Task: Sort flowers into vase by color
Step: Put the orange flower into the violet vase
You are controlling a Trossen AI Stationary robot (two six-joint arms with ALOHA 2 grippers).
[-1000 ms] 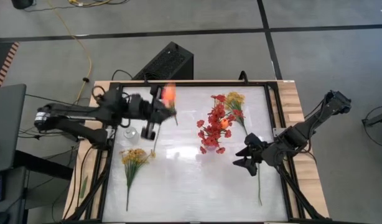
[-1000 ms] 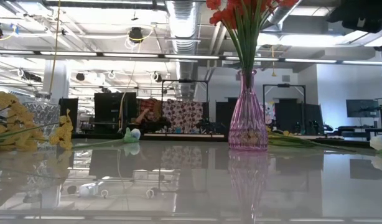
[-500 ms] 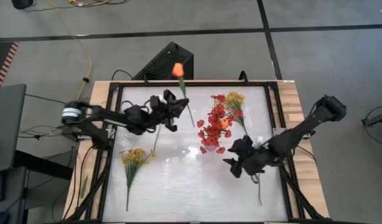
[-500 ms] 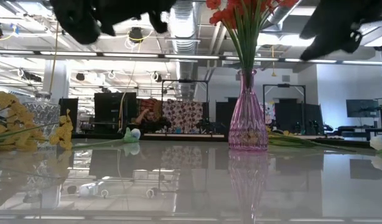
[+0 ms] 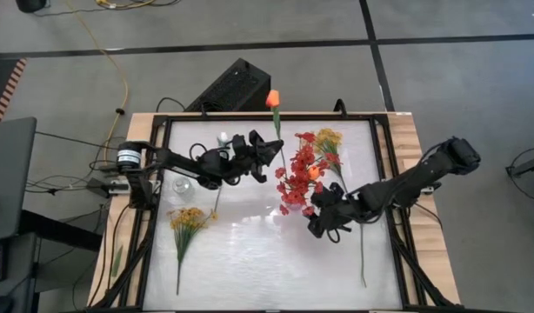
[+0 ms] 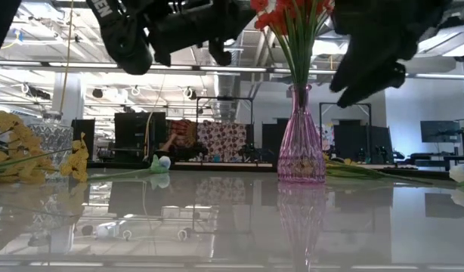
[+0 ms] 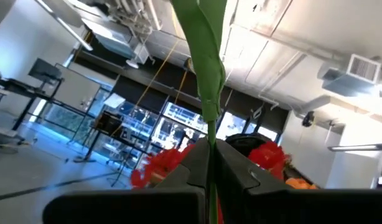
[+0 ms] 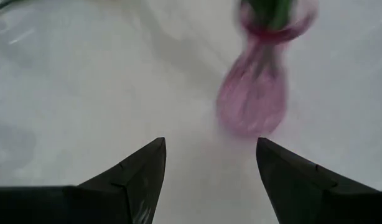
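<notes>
Orange tulip (image 5: 272, 97) pinched in left gripper (image 5: 269, 149) – right gripper (image 5: 315, 224) spread wide

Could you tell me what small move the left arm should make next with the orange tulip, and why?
Probably carry it a little farther toward the pink vase and tip the stem upright. The left tool is shut on the orange tulip, beside the red flowers in that vase, where an orange bud already shows. The right tool is open near the vase, perhaps to steady it.
</notes>
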